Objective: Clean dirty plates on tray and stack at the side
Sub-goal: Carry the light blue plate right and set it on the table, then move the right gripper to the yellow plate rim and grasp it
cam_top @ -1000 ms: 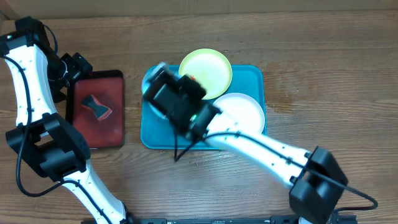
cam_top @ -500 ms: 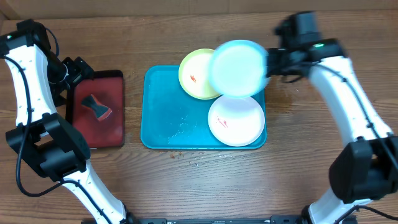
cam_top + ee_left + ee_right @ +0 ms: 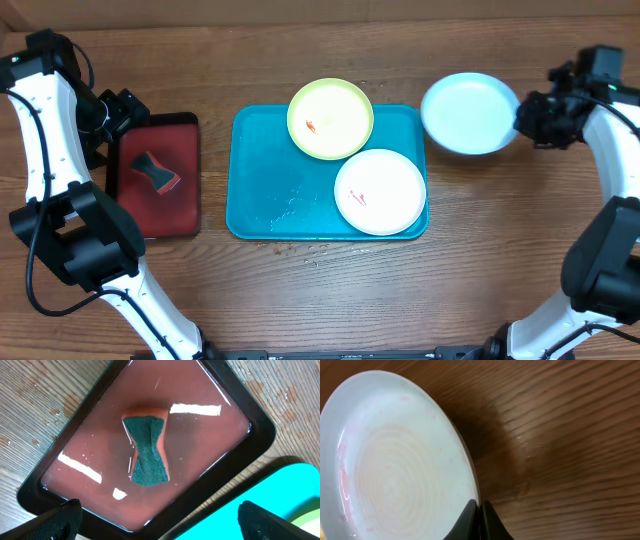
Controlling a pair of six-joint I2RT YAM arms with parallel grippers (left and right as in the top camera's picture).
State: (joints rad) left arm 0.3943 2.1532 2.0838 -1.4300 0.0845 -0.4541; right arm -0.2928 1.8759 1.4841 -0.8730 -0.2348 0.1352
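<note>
While the right hand (image 3: 527, 118) pinches the blue plate (image 3: 468, 112), yellow-green plate (image 3: 330, 118) and white plate (image 3: 380, 190) occupy the tray (image 3: 265, 180).

Off-task items: red tray (image 3: 172, 215) with sponge (image 3: 155, 172), wood surface (image 3: 300, 300).

Red tray is rectangular with a black rim and rounded corners, and sits flat on the left part of the surface. A shallow layer of liquid covers its floor, with bright glare streaks in the left wrist view. The sponge lies near the tray's middle, clear of the rim. It is hourglass-shaped, with an orange body and a dark green scrub face up. Small droplets (image 3: 52, 410) dot the wood just outside the tray's rim. The surface is brown with strong grain, with a few tiny specks of wet in the right wrist view. A beige strip (image 3: 300, 12) runs along the far edge in the overhead view.
</note>
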